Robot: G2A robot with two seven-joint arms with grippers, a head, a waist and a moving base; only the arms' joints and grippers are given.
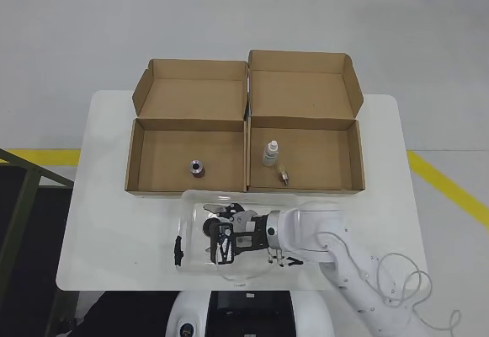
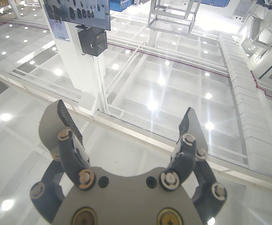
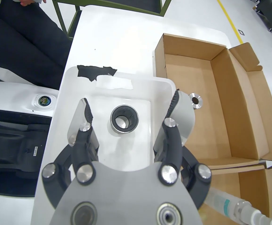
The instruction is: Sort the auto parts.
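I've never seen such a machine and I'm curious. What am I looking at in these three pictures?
This is a two-armed robot sorting auto parts. One picture looks down from above its arms at a white table; the other two come from cameras on its wrists. The right gripper hangs open over a white bin with a black bushing in it; nothing is held. One cardboard box holds a metal ring, the second box a small bottle. The left gripper, also open, points at the ceiling.

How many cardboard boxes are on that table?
2. Both stand open, side by side, far across the table: the left box holds a metal bushing, the right box a small bottle. None looks hidden.
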